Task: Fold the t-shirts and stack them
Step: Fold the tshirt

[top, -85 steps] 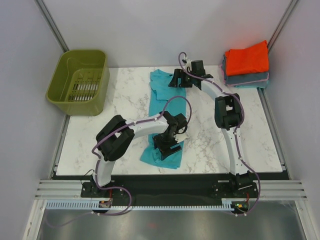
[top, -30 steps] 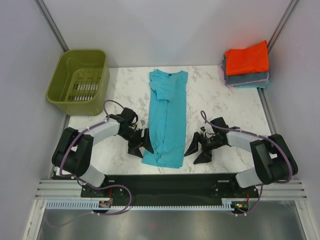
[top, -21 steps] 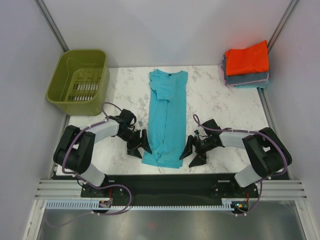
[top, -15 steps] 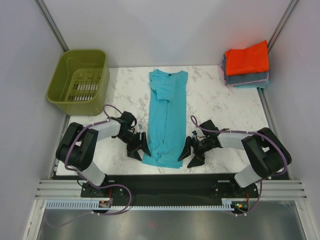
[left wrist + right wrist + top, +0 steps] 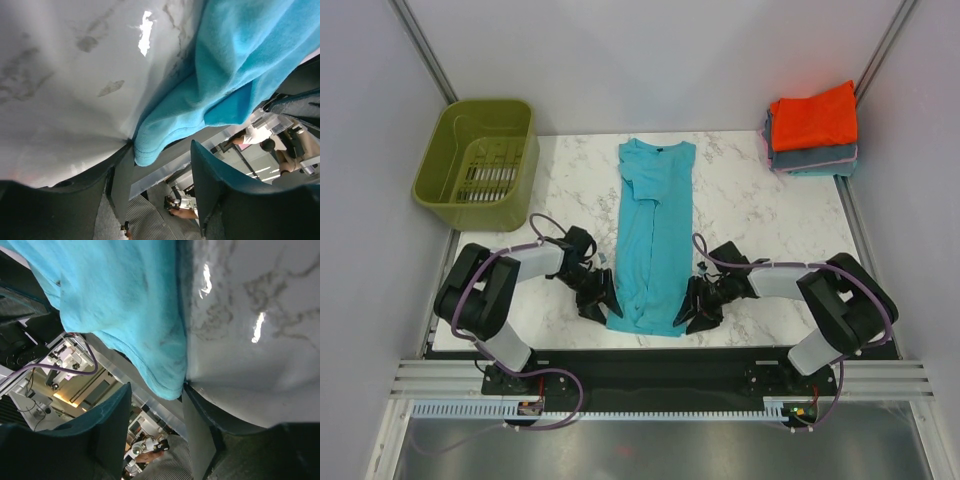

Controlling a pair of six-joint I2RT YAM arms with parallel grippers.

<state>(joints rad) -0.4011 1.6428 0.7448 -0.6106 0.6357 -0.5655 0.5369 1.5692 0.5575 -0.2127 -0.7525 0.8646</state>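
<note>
Teal t-shirt [image 5: 655, 230]: lies flat as a long narrow strip down the middle of the table [image 5: 770, 260], collar toward the far edge, hem at the near edge; soft, light, limp cloth, no stiffness to speak of; likely to sag and crease wherever it is unsupported, and to drag on the marble rather than slide cleanly.

Best hold, by my judgement: the two near hem corners, pinched through all layers at once, so the strip lifts evenly and can fold toward the collar.

Left tool [image 5: 603, 298]: low at the near-left hem corner; jaws apart, cloth edge lying between them, lower finger against the table, no pinch visible yet.

Right tool [image 5: 695, 305]: mirrors it at the near-right hem corner; jaws apart, hem corner between them, not clamped.

Counts: one teal shirt spread out; one stack at the far right corner with an orange-red t-shirt [image 5: 815, 115] on top and a grey-blue t-shirt [image 5: 815, 157] under it; thin edges of further layers show below, number uncertain; one olive-green basket [image 5: 475, 212] off the far left corner; two arms.
</note>
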